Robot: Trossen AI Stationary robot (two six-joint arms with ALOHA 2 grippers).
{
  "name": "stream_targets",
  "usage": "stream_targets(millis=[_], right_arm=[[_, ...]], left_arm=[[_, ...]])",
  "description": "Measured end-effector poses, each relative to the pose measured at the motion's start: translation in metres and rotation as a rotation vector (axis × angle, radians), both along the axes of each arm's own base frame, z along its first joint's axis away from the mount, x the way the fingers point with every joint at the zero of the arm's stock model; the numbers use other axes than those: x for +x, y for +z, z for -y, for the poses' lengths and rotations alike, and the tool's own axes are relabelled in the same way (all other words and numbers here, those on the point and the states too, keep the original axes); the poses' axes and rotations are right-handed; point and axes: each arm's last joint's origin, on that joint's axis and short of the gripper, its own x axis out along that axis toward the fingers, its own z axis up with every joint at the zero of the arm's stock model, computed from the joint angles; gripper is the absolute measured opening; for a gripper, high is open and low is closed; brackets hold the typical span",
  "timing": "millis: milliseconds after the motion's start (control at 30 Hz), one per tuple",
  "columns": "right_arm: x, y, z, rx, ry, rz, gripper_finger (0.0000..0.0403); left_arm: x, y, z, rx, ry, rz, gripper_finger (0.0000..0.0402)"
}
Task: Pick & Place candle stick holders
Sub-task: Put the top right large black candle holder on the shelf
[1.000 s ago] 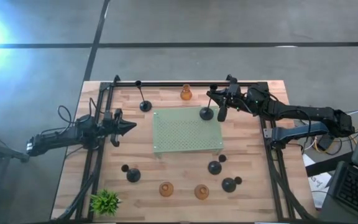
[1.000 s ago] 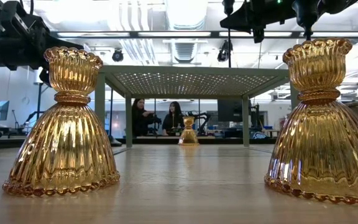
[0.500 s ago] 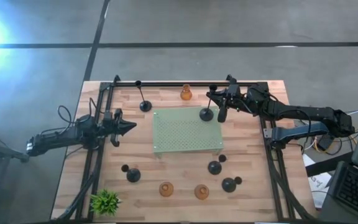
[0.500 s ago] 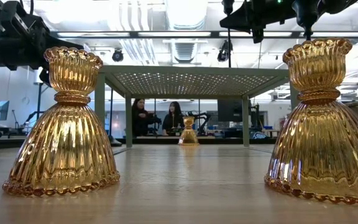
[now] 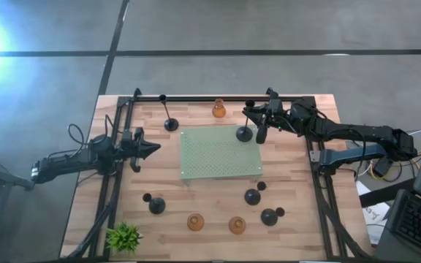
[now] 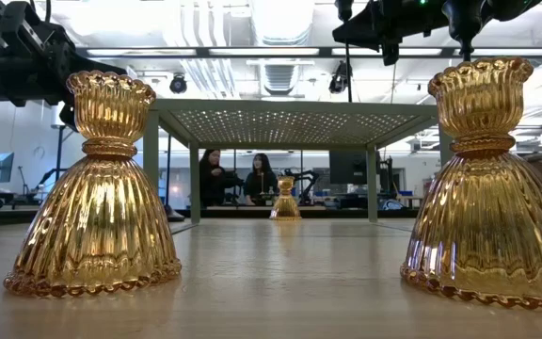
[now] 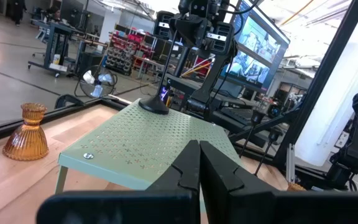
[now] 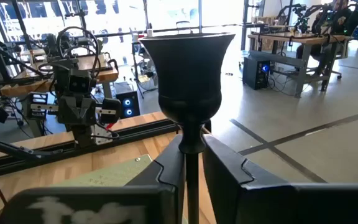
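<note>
Wood table (image 5: 291, 234) with a green perforated stand (image 5: 220, 155) at its middle as landmark. One tall black holder (image 5: 244, 132) stands on the stand's far right corner; right gripper (image 5: 262, 126) sits over it, fingers on either side of the thin stem, apparently just slackened, contact unclear. Left gripper (image 5: 154, 149) waits off the stand's left edge, jaws fully closed, empty. Other black holders (image 5: 252, 196) and amber holders (image 5: 195, 221) sit on the table around the stand, plant (image 5: 123, 237) at the near-left corner.
</note>
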Motion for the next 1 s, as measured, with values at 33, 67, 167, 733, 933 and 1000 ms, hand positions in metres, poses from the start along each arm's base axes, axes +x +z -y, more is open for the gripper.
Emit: stream_targets(millis=[33, 67, 167, 733, 933, 1000], right_arm=[[0.0, 0.0, 0.0, 0.0, 0.0, 0.0, 0.0059], [0.0, 0.0, 0.0, 0.0, 0.0, 0.0, 0.0066], [0.0, 0.0, 0.0, 0.0, 0.0, 0.0, 0.0087], [-0.0006, 0.0001, 0.0018, -0.044, -0.062, -0.016, 0.0189], [-0.0006, -0.0004, 0.0015, -0.043, -0.059, -0.021, 0.021], [-0.0005, -0.0009, 0.0014, -0.041, -0.053, -0.026, 0.0219]], left_arm=[[0.0, 0.0001, 0.0, 0.0, 0.0, 0.0, 0.0005], [0.0, 0.0, 0.0, 0.0, 0.0, 0.0, 0.0005], [0.0, 0.0, 0.0, 0.0, 0.0, 0.0, 0.0005], [0.0, 0.0, 0.0, 0.0, 0.0, 0.0, 0.0005], [0.0, 0.0, 0.0, 0.0, 0.0, 0.0, 0.0005], [0.0, 0.0001, 0.0, 0.0, 0.0, 0.0, 0.0005]])
